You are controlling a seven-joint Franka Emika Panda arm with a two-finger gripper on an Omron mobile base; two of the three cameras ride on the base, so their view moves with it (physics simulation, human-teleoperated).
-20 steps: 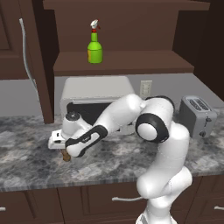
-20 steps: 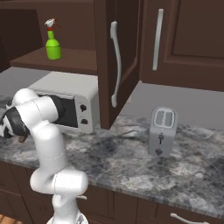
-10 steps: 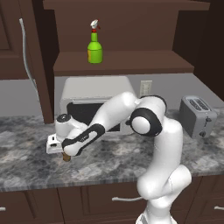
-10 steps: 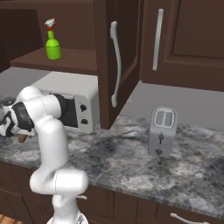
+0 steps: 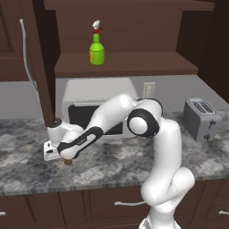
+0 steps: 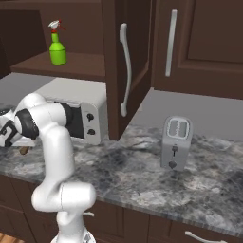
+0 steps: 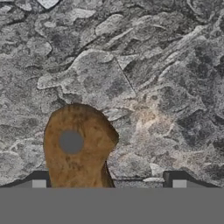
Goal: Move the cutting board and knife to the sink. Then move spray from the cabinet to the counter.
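Where marbled counter meets dark cabinet, fingers spread around knife.

We find no text, brand, number or sign that can be read in any view. The spray, in the upper middle of the left base frame, carries a yellow label, but we can make out no letters on it; in the right base frame it stands at the upper left, too small to read. The microwave at the left of that frame has two dark knobs on its panel with no markings we can read. The toaster at middle right shows dark controls, likewise unmarked to our eyes.
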